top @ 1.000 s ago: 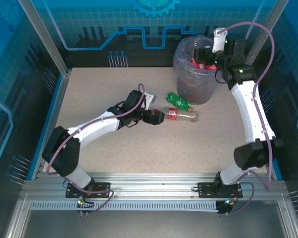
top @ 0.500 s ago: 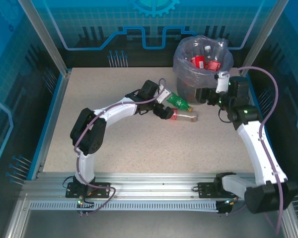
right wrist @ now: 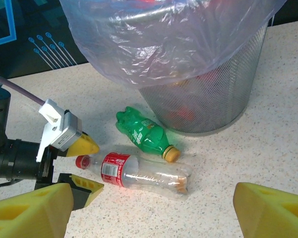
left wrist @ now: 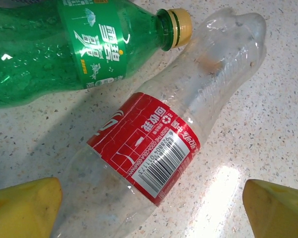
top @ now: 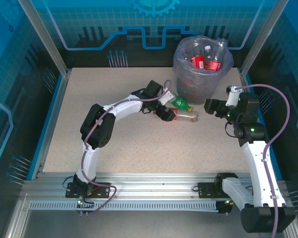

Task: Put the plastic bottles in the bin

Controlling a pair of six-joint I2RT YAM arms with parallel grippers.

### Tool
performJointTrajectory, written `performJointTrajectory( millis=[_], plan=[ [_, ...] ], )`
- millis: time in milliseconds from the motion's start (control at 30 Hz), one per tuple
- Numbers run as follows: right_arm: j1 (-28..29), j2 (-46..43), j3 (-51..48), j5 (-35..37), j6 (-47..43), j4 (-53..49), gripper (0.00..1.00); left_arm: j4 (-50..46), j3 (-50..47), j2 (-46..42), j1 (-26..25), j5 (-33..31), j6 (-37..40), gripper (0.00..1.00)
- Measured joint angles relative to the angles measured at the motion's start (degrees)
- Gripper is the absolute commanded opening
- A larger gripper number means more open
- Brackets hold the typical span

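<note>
Speckled beige table (top: 139,144) (blue panelled walls (top: 89,29) around).

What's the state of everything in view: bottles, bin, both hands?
Red-labelled bottle: lying on its side on the table, capped, between the fingers of the left hand, not clamped.
Green bottle: lying on its side, capped, beside the bin.
Bin: upright, bag-lined, bottles inside.
Left hand: open, straddling the red-labelled bottle.
Right hand: open, empty, right of the bin.

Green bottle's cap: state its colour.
Yellow; the cap of the green bottle shows best in the left wrist view.
</note>
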Motion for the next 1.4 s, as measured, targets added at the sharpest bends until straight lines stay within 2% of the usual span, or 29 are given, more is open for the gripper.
performJointTrajectory(
  millis=[233,500,600,800,933,1167,1367,1400],
  plan=[
    [-0.1,0.5,-1.4,-0.4,1.2,1.6,0.85,-1.0,-3.4,0.0,-0.7,0.3,1.7,0.88],
    [-1.5,1.3,-4.0,-0.4,2.2,2.5,0.85,-3.3,-4.5,0.0,-4.3,-2.5,4.3,0.76],
    [-1.7,1.3,-4.6,-0.5,2.8,2.8,0.85,-3.9,-4.6,0.0,-5.6,-3.8,5.2,0.69],
    [-2.0,1.3,-5.2,-0.6,3.6,3.8,0.85,-3.8,-4.8,0.0,-6.7,-4.7,5.8,0.62],
    [-2.3,1.2,-6.1,-0.6,4.2,4.7,0.85,-3.0,-4.9,0.0,-7.0,-4.7,6.1,0.52],
    [-2.3,1.4,-8.2,-0.7,5.1,4.9,0.85,-0.4,-7.3,-1.2,-7.7,-4.7,6.0,0.49],
    [-2.3,1.6,-9.4,-1.7,6.5,5.0,0.86,1.4,-16.5,-7.8,-7.8,-4.6,4.2,0.49],
    [-2.3,1.6,-9.8,-2.1,7.0,5.0,0.89,2.0,-18.4,-9.4,-7.8,-4.5,3.5,0.49]
  ],
)
